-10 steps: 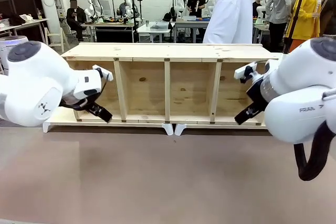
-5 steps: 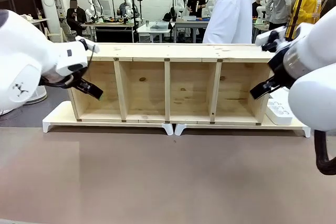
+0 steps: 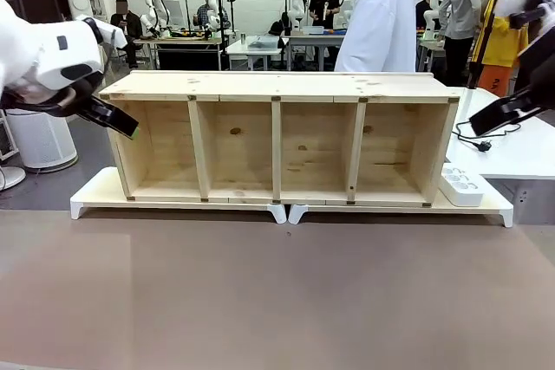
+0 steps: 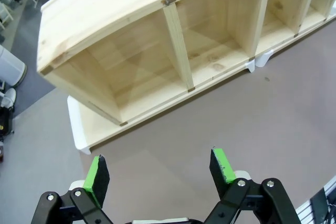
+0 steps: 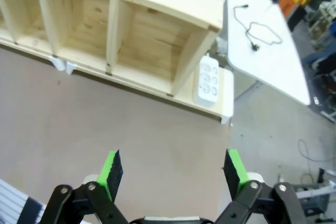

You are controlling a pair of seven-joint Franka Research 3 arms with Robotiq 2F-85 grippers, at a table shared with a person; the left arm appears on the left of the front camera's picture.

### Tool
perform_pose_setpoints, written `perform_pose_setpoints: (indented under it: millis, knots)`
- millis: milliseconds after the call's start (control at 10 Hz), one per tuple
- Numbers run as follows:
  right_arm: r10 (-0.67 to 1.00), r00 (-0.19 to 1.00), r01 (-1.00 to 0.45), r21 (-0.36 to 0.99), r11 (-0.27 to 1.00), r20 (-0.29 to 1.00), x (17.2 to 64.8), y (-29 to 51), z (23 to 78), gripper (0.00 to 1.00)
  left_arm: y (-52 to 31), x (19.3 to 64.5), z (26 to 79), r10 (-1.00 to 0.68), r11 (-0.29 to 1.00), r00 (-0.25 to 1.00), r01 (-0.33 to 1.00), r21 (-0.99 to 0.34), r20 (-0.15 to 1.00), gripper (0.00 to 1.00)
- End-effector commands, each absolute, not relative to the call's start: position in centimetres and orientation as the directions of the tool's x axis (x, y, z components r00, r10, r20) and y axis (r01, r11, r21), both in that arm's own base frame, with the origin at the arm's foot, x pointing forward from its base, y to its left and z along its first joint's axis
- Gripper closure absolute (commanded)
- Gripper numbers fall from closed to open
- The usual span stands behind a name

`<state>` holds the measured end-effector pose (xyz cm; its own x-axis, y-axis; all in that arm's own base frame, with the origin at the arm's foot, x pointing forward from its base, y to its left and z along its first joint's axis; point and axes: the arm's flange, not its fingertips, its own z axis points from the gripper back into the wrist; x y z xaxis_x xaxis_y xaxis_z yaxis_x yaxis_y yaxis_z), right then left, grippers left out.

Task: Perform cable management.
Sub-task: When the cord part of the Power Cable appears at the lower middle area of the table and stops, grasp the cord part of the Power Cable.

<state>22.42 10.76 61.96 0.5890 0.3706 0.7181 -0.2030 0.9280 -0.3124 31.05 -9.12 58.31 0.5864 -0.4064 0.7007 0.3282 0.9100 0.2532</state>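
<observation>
The left gripper (image 4: 159,169) hangs released and empty near the wooden shelf's (image 3: 277,84) left end. Right of the power strip (image 3: 462,186), the cable (image 5: 255,47) lies loose on a white side table (image 5: 273,61). The right gripper (image 5: 173,166), jaws spread, holds nothing.

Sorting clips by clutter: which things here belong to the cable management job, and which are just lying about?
Job: cable on the white table; left tool and right tool, both open, empty.
Lying about, as far as shown: wooden shelf; white power strip beside it.
</observation>
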Motion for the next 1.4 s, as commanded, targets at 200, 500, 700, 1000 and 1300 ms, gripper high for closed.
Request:
perform_pose_setpoints:
  millis: [200, 500, 700, 1000, 1300]
  knots:
    - [0.314, 0.602, -0.181, -0.257, 0.949, 0.734, 15.0, 6.3, 47.4, 0.0, -3.8, 17.4, 43.4, -0.338, 0.941, 0.604, 0.243, 0.237, 0.722, 0.0]
    - [0.322, 0.614, -0.212, -0.242, 0.947, 0.721, 16.2, 6.7, 46.8, 0.0, -7.3, 27.3, 60.8, -0.362, 0.931, 0.612, 0.28, 0.235, 0.704, 0.0]
    - [0.338, 0.609, -0.185, -0.286, 0.94, 0.717, 17.8, 10.3, 62.9, 0.0, -7.3, 27.3, 60.8, -0.362, 0.931, 0.612, 0.28, 0.235, 0.704, 0.0]
    - [0.338, 0.609, -0.185, -0.286, 0.94, 0.717, 17.8, 10.3, 62.9, 0.0, -7.3, 27.3, 60.8, -0.362, 0.931, 0.612, 0.28, 0.235, 0.704, 0.0]
    - [0.338, 0.609, -0.185, -0.286, 0.94, 0.717, 17.8, 10.3, 62.9, 0.0, -7.3, 27.3, 60.8, -0.362, 0.931, 0.612, 0.28, 0.235, 0.704, 0.0]
